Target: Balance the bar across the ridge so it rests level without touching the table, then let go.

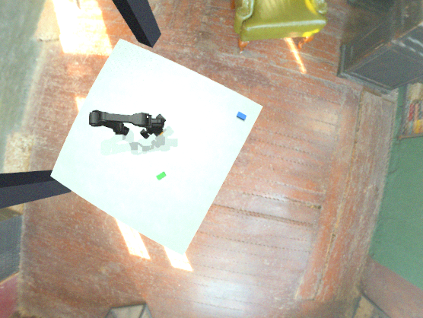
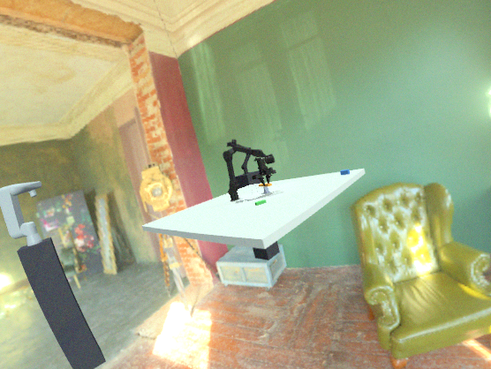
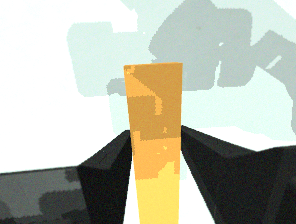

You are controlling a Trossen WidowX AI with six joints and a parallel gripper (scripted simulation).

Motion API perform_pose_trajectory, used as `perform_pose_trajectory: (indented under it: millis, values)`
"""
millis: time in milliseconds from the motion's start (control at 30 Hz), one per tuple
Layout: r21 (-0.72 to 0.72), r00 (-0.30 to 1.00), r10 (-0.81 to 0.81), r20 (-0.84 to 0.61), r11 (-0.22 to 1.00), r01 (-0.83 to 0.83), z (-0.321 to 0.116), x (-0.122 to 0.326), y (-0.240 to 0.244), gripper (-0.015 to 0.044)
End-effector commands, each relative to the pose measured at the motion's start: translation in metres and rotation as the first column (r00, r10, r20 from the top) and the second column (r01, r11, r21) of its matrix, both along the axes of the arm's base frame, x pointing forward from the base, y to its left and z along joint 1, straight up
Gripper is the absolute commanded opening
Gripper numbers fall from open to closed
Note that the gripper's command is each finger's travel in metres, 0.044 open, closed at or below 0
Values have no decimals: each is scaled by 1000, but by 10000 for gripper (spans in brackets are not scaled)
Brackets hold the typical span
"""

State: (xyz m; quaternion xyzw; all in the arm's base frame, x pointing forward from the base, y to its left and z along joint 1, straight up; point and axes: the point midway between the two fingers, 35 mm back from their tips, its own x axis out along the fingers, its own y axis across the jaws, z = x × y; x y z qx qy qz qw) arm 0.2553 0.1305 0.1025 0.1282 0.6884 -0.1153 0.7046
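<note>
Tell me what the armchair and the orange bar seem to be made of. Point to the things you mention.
The armchair [image 1: 283, 28] [image 2: 408, 247] looks like glossy yellow-green leather, perhaps imitation: it shines, with button-tufted padding. Its feet look like wood, going by their brown colour.

The orange bar [image 3: 154, 112] could be painted wood or plastic: it has flat faces, straight edges and no visible grain.

No lettering, label, brand, number or sign can be read in any of the views. Relative to the white square counter [image 1: 190, 152] [image 2: 230, 221], the small blue block [image 1: 241, 116] [image 2: 344, 172] near its edge and the small green block [image 1: 161, 176] [image 2: 260, 202] on top of it show no readable marking, and the colourful book-like spines [image 1: 416, 114] well apart from it, by the green wall [image 1: 403, 190] [image 2: 353, 88], are too blurred to read.
</note>
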Motion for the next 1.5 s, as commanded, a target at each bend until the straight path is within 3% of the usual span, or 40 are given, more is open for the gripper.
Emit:
perform_pose_trajectory:
  millis: [0, 1200, 1467]
  values:
    - [0, 1000, 0, 0, 1000, 0, 0, 0, 0, 169]
    - [0, 1000, 0, 0, 1000, 0, 0, 0, 0, 185]
    - [0, 1000, 0, 0, 1000, 0, 0, 0, 0, 395]
